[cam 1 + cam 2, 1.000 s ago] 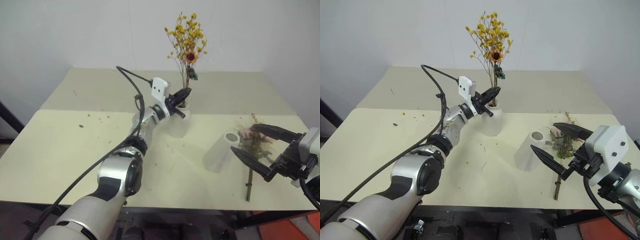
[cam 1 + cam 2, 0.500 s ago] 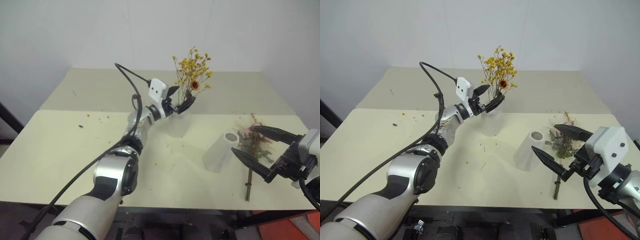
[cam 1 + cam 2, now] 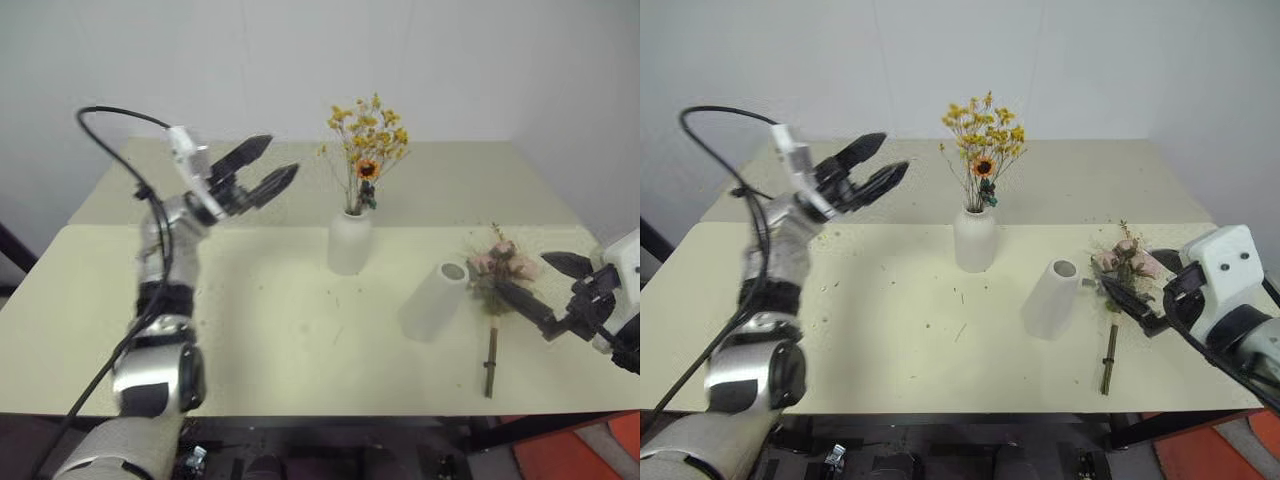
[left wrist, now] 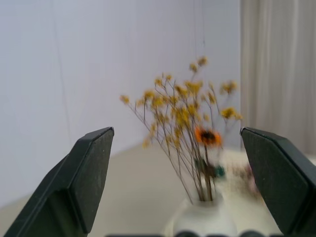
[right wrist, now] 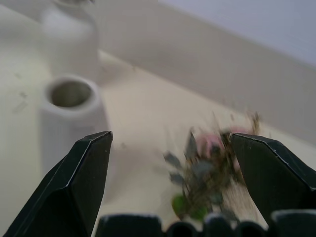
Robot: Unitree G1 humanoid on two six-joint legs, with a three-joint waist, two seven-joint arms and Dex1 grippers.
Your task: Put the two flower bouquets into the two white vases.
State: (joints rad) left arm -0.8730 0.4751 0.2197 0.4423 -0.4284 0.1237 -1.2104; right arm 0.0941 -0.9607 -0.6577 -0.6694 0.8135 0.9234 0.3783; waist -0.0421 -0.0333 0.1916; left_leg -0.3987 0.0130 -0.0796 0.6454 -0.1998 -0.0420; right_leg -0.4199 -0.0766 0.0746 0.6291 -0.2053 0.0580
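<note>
Yellow flowers (image 3: pixel 365 140) standing in short white vase (image 3: pixel 350 240) on tabletop (image 3: pixel 270 320). Left pincer (image 3: pixel 262 165) wide apart, up in air, empty. Pink rose bunch (image 3: pixel 497 272) lying beside tall vase (image 3: pixel 435 300). Right pincer (image 3: pixel 545 290) wide apart, just by roses.

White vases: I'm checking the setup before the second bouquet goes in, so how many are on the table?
2. The short rounded vase stands mid-table holding the yellow bouquet. The taller cylinder vase stands empty to its right, beside the pink bouquet lying flat.

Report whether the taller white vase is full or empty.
Empty: the taller white vase stands with an open dark mouth; the pink rose bouquet lies beside it on the table.
</note>
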